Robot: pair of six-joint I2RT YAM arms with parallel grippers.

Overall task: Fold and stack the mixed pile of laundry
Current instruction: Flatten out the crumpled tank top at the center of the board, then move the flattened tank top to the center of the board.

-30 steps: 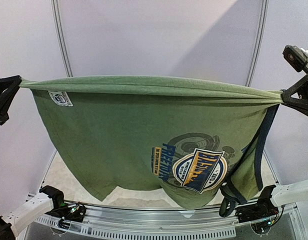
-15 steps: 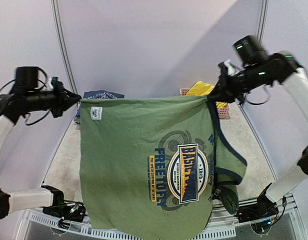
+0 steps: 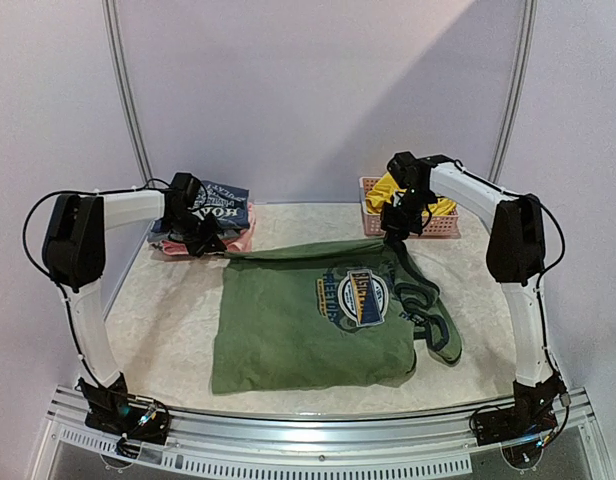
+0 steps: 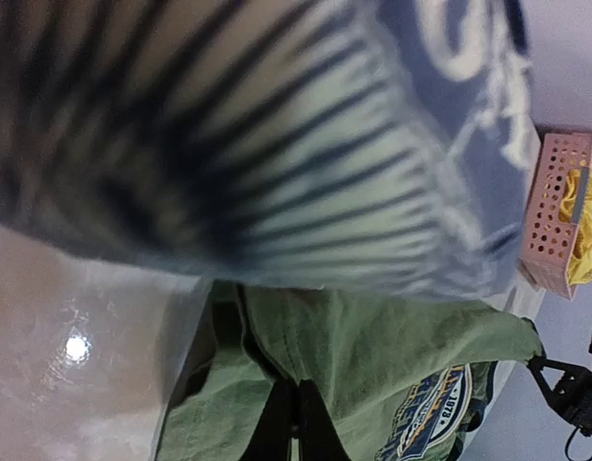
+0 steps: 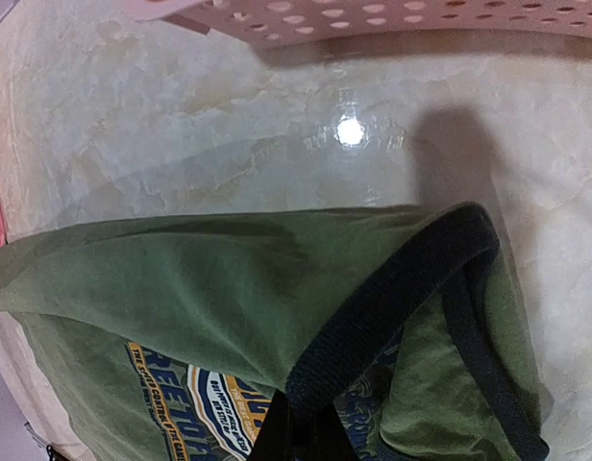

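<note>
Olive-green shirt [image 3: 308,320] lay logo-up on the table [image 3: 158,300], far edge pinched at both ends: left gripper [image 3: 218,250] clamped tight on the left corner, right gripper [image 3: 398,235] closed on the dark-trimmed strap. Good form here meant pulling that edge taut and flattening the bunched right side before release.

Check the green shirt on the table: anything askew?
Yes. The olive-green shirt lies mostly flat, logo up, but its right side is bunched: the dark-trimmed straps loop in a crumpled heap past the body's edge.
</note>
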